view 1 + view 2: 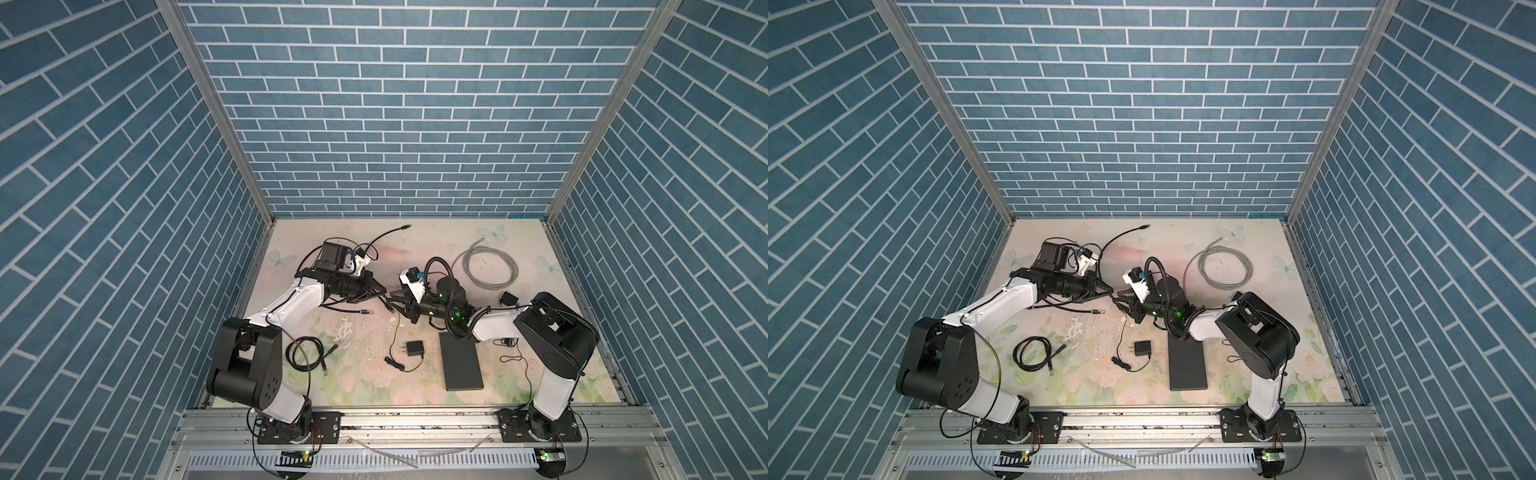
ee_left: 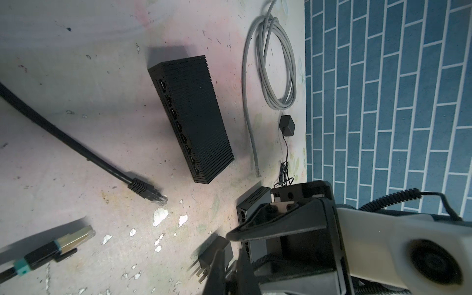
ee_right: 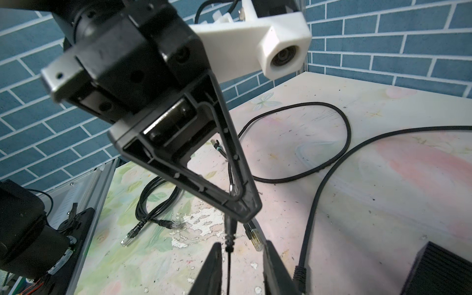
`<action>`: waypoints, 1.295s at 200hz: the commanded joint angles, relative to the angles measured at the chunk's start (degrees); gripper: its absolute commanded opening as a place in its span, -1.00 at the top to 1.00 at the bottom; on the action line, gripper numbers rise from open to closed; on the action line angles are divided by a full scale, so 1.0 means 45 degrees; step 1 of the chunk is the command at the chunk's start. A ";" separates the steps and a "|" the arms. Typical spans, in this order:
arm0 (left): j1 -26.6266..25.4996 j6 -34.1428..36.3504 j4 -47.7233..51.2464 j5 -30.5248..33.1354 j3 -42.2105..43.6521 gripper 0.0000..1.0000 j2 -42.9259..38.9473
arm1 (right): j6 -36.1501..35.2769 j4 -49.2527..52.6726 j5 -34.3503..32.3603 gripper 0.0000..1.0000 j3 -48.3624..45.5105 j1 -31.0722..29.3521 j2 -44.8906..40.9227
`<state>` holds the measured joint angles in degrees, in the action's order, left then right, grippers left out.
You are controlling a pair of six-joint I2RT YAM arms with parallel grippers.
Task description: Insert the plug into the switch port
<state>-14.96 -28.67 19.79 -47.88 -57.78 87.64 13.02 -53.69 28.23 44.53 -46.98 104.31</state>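
Plug (image 3: 230,227) pinched in left tool (image 3: 244,213) tip; right tool (image 3: 242,245) spread, straddling cord (image 3: 229,270); open tabletop (image 3: 383,184) beneath.

No legible text or labels anywhere.

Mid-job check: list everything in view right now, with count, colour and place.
table: one, pale floral top.
walls: three, blue brick pattern.
large switch: one, black, front right.
small switch: one, dark grey, mid-table, partly hidden.
power adapters: two, black, centre and right.
power cord: one, thin black, from the centre adapter.
grey Ethernet cable: one, coiled, back right.
black Ethernet cables: at least two, coiled front left, loose mid-table.
left tool: one, black, shut on the power cord.
right tool: one, black, open around that cord.
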 commanded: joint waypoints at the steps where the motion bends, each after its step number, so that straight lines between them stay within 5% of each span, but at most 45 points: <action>1: 0.0063 -0.0035 -0.0042 -0.0180 -0.0012 1.00 -0.0275 | -0.0276 -0.0616 0.0050 0.47 0.0602 -0.0067 0.0266; 118: 0.0063 -0.0193 -0.0169 -0.0102 0.0144 1.00 -0.0408 | -0.0197 -0.0423 0.0384 0.57 0.0760 -0.0184 0.0438; 192: 0.0063 -0.0341 -0.0267 -0.0008 0.0144 1.00 -0.0349 | -0.0153 -0.0432 0.0358 0.91 0.0712 -0.0187 0.0396; 227: 0.0063 -0.0215 0.0211 0.0985 -0.0024 0.27 -0.0336 | 0.0172 -0.0655 0.0186 0.93 0.0419 -0.0146 0.0252; 259: 0.0063 -0.0109 0.0724 0.2968 -0.0583 0.00 -0.0222 | 0.0265 0.0008 -0.0643 0.94 -0.0176 -0.0059 -0.0186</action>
<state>-14.92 -30.13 20.38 -42.74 -57.89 87.02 13.26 -54.43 28.45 46.24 -47.57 105.51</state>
